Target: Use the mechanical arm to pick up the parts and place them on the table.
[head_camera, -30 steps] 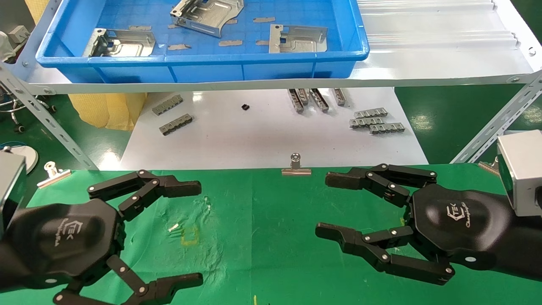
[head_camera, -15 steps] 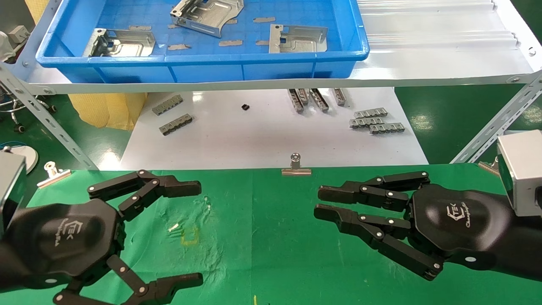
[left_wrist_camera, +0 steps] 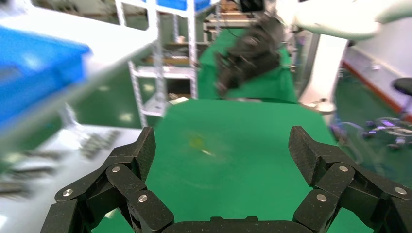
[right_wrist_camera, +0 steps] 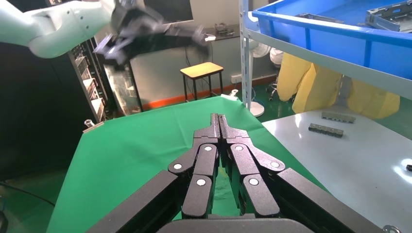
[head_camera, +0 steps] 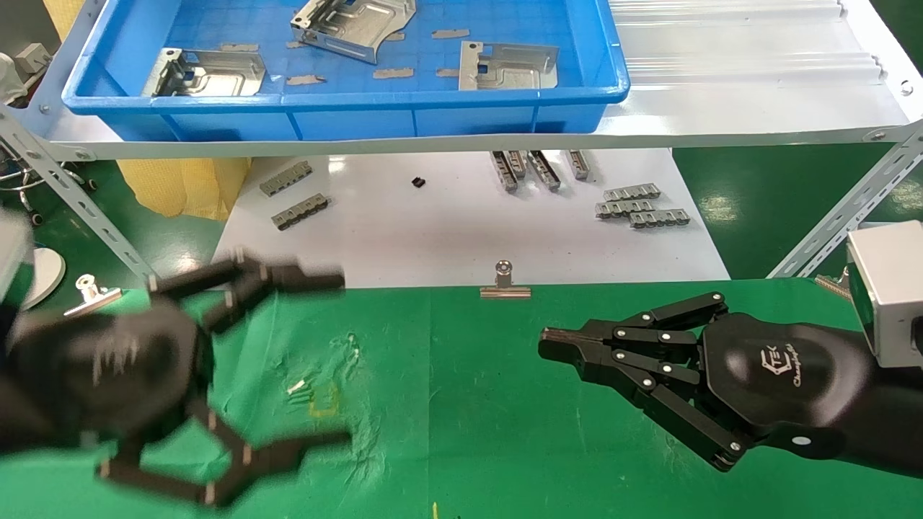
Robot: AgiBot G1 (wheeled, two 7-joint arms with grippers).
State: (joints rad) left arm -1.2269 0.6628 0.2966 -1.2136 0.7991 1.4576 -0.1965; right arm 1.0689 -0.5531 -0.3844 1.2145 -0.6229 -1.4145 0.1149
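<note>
Glossy black right gripper (head_camera: 559, 344) pinched closed, empty; left gripper (head_camera: 317, 360) splayed above green cloth table (head_camera: 461, 432).

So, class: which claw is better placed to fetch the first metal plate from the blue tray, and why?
Probably the left claw: it hangs open above the green cloth table, nearest the leftmost silvery stamped plate in the blue plastic tray. The right claw is shut, holding nothing.

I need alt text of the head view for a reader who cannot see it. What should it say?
Two black robot hands hover over a green table: the left gripper open and blurred, the right gripper with fingers pressed together. Beyond, three metal parts lie in a blue tray on a raised shelf.
</note>
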